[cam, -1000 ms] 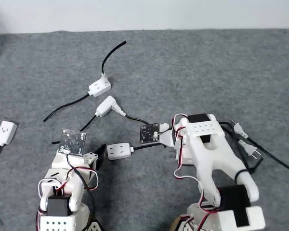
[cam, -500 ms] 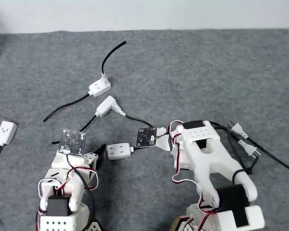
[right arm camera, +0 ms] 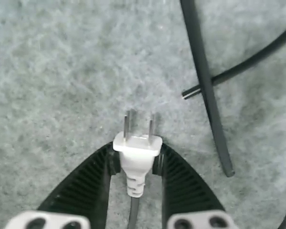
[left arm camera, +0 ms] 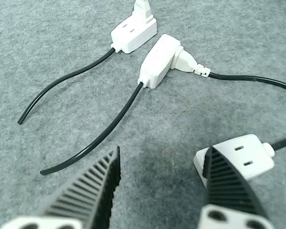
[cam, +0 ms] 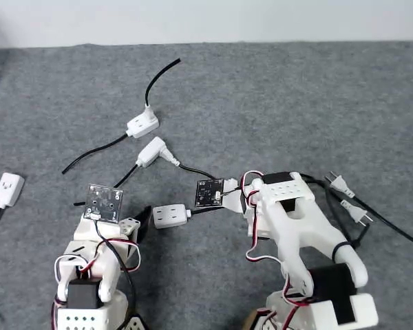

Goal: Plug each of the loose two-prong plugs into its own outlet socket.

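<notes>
Right pincer (right arm camera: 136,162) (clamped on plug (right arm camera: 136,144)) has shifted toward socket (cam: 171,215); left pincer (left arm camera: 162,160) open beside it; insertion pending

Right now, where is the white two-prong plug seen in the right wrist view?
The white two-prong plug is clamped in the right claw, prongs pointing out past its tips over the grey carpeted table, close to two crossing black cables.

R gripper (right arm camera: 133,167) clamps 2-prong plug (right arm camera: 137,151); black cords (right arm camera: 205,81) beside.
</notes>
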`<act>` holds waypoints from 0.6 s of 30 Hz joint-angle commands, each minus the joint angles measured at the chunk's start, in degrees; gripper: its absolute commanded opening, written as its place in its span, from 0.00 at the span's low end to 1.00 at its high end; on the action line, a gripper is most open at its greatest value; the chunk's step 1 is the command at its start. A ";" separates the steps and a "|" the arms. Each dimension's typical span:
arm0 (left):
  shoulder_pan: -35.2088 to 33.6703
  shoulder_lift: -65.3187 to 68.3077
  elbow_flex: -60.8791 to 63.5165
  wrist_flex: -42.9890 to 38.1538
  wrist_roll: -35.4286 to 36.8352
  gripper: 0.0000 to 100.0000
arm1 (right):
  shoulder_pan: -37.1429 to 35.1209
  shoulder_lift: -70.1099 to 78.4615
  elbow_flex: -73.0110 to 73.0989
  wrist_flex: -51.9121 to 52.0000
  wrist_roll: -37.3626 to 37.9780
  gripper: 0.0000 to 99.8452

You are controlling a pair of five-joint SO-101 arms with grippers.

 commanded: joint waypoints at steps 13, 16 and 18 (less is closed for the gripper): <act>15.82 -0.88 -0.48 -5.10 0.18 0.27 | -9.98 -19.65 -4.13 11.30 -12.40 0.01; 19.25 -0.88 -0.48 -7.74 4.48 0.27 | -13.32 -28.18 -4.48 14.90 -16.18 0.01; 22.24 -0.88 -0.48 -8.44 10.20 0.27 | -15.52 -32.57 -4.48 17.27 -17.41 0.01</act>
